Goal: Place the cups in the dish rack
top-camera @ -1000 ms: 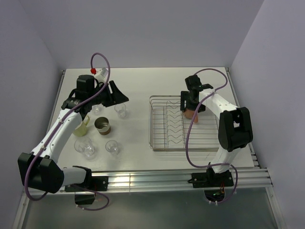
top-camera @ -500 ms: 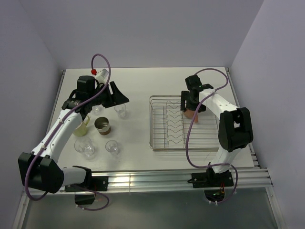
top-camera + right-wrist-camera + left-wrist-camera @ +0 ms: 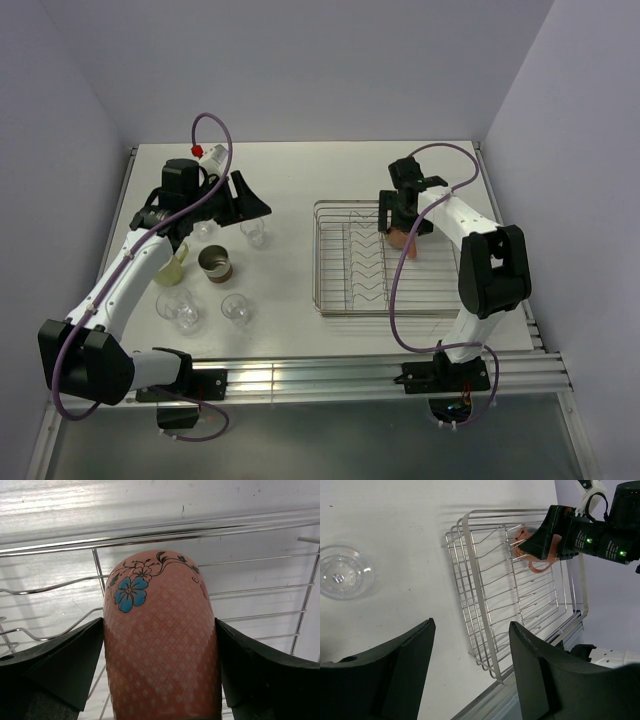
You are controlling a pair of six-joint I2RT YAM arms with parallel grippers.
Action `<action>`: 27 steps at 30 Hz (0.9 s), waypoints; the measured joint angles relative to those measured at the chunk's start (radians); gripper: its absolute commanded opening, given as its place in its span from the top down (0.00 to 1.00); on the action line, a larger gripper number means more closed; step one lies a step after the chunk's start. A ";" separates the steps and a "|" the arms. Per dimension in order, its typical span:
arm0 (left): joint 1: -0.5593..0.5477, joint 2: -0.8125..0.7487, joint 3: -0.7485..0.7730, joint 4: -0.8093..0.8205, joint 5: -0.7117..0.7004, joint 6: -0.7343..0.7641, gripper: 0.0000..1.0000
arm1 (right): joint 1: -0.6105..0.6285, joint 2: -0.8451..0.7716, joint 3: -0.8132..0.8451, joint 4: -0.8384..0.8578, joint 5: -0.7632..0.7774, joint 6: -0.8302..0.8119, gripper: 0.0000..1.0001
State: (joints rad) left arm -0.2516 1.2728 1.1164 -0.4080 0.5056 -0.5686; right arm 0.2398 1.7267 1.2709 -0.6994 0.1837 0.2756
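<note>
My right gripper [image 3: 401,226] is shut on the pink-terracotta mug [image 3: 400,239] and holds it over the far right part of the chrome dish rack [image 3: 318,262]. In the right wrist view the mug [image 3: 160,630], with a blue flower print, sits between both fingers of that gripper [image 3: 160,652] above the rack wires [image 3: 150,534]. My left gripper [image 3: 247,201] is open and empty, above the table beside a clear tumbler [image 3: 254,232]. In the left wrist view this gripper [image 3: 471,630] faces the rack [image 3: 470,560], with one tumbler [image 3: 342,572] at the left.
On the left half of the table stand a pale yellow-green mug [image 3: 172,268], a brown metallic cup [image 3: 214,263] and clear tumblers [image 3: 236,308], [image 3: 180,308], [image 3: 203,230]. The rack holds nothing but the held mug. Walls close in the table at the left, far and right sides.
</note>
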 measured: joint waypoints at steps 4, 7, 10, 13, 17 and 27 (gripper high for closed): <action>0.000 0.000 0.000 0.000 -0.002 0.000 0.33 | 0.000 0.000 0.000 0.002 0.000 0.000 0.12; 0.000 0.000 0.000 0.000 -0.006 0.000 0.33 | 0.000 0.000 0.000 0.002 0.000 -0.002 0.17; 0.000 0.000 0.000 0.000 -0.006 0.000 0.33 | 0.000 0.000 0.000 0.003 0.000 -0.002 0.19; 0.000 0.000 0.000 0.000 -0.006 0.000 0.33 | -0.001 0.001 0.000 0.003 -0.001 -0.003 0.40; 0.000 0.000 0.000 0.000 -0.006 0.000 0.33 | -0.005 0.007 0.000 0.009 -0.001 -0.004 0.62; 0.000 0.003 0.000 -0.001 -0.007 0.000 0.34 | -0.019 0.091 0.089 -0.012 -0.009 -0.013 0.78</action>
State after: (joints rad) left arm -0.2516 1.2762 1.1160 -0.4088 0.4984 -0.5686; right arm 0.2203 1.8175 1.3598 -0.7113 0.1745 0.2626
